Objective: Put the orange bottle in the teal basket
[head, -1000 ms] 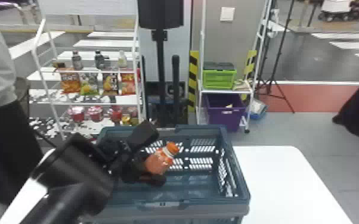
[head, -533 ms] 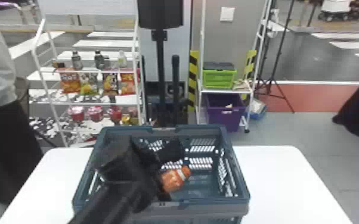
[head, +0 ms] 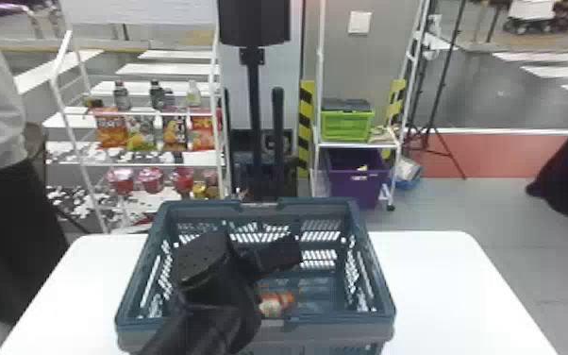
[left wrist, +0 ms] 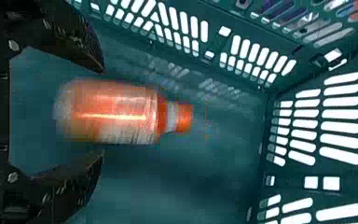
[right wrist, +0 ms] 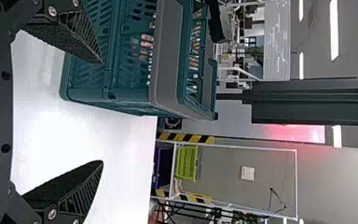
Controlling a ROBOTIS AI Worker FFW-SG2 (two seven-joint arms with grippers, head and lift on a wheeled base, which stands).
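Observation:
My left gripper point(head: 282, 255) is down inside the teal basket point(head: 373, 278), which stands on the white table. The orange bottle point(head: 276, 303) is in the basket, close to its front wall and partly hidden by my left arm. In the left wrist view, the gripper point(left wrist: 103, 114) has its fingers apart on both sides of the orange bottle point(left wrist: 114, 112), with a gap on each side; the orange cap points away from the palm. My right gripper point(right wrist: 102, 112) is open and idle in the right wrist view, beside the basket point(right wrist: 130, 95) with nothing between its fingers.
White tabletop point(head: 443, 288) extends on both sides of the basket. Behind the table are a snack shelf point(head: 139, 163), a black stand point(head: 253, 89) and a rack with a green crate point(head: 346, 125) above a purple bin point(head: 357, 186).
My left arm has moved lower into the basket, and the bottle has moved with it. The bottle, earlier up at the gripper's fingers, now shows lower, near the basket's front wall.

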